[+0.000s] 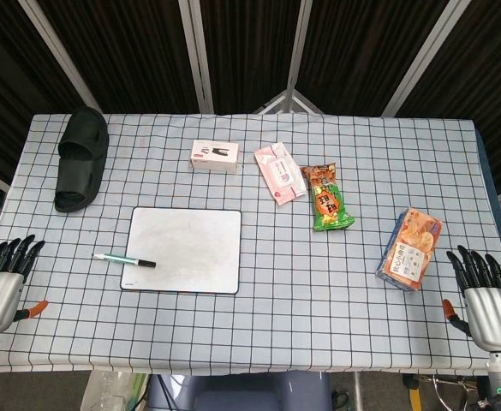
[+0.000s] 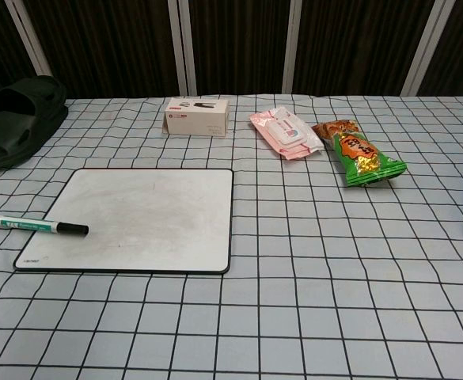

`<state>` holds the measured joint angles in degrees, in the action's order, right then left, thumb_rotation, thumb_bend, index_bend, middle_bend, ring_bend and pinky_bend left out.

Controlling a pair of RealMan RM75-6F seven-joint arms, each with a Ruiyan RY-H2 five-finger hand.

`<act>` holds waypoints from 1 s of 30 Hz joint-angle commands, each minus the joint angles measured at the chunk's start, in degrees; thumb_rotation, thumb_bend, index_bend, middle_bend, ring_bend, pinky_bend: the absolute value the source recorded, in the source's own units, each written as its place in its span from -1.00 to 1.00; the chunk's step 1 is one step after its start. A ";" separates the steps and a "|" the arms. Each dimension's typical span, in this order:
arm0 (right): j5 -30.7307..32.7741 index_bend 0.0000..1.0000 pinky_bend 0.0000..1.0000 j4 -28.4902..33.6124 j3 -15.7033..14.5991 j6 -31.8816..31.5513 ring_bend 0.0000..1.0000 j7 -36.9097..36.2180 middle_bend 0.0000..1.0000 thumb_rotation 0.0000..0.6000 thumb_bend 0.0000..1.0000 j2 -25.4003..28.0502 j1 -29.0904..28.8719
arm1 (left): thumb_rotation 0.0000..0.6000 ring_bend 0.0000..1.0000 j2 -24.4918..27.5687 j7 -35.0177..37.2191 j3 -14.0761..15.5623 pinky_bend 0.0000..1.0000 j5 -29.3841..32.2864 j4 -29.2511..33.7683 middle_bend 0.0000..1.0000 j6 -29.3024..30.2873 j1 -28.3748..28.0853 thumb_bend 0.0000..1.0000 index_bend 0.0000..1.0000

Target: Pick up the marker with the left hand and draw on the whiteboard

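Head view, left to right: left hand (image 1: 0,287) empty, fingers spread, at counter (image 1: 319,325) edge; marker (image 1: 124,259) lying across whiteboard's (image 1: 190,248) left edge, black cap on board; right hand (image 1: 487,301) likewise empty, fingers apart.

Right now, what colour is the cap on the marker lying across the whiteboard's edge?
Black, on the slim white-and-green marker; the chest view shows it best.
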<state>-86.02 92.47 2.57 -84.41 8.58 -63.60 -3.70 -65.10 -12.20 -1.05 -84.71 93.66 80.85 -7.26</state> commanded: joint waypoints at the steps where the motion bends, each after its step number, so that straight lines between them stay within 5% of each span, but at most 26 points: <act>1: 0.31 -1.00 -1.00 0.17 -0.04 0.25 -1.00 -0.03 -1.00 1.00 -0.27 0.20 0.05 | 1.00 -1.00 -0.12 0.10 -0.10 -1.00 -0.21 0.10 -1.00 0.27 -0.03 -1.00 -1.00; 15: 0.39 -1.00 -1.00 0.50 -0.11 -0.13 -1.00 -0.28 -1.00 1.00 -0.27 0.62 0.42 | 1.00 -1.00 -0.18 -0.40 0.06 -1.00 0.01 0.88 -1.00 -1.56 -0.97 -1.00 -0.94; 30: 0.84 -1.00 -1.00 0.51 0.04 -0.30 -1.00 -1.43 -1.00 1.00 -0.27 1.09 0.74 | 1.00 -1.00 -4.46 -10.82 -5.22 -1.00 5.75 0.12 -1.00 -14.48 -11.76 -0.63 -0.05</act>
<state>-85.17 92.98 2.59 -84.69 7.16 -62.50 -2.96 -68.20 -20.24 -5.20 -80.30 94.88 69.00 -16.67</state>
